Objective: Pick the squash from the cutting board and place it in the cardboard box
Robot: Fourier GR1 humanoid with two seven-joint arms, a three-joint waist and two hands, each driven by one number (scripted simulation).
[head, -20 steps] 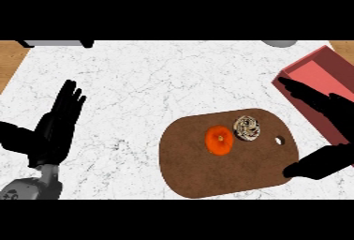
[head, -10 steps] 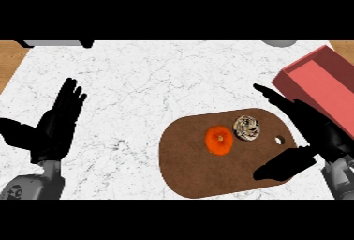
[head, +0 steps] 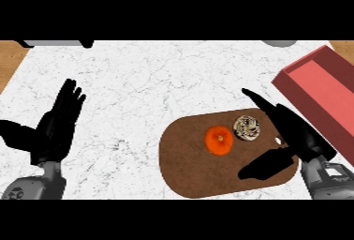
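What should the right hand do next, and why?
Probably shift the right hand left and down over the squash: the hand is open above the board's right end, the squash lies untouched to its left, beside a speckled item.

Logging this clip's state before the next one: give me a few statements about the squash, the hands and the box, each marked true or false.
1. The squash lies on the cutting board. True.
2. The right hand is curled round the squash. False: it is open over the board's right end, apart from the squash.
3. The box stands at the view's left. False: it is at the right edge.
4. The left hand is open at the view's left, off the board. True.
5. A patterned round object lies beside the squash. True.
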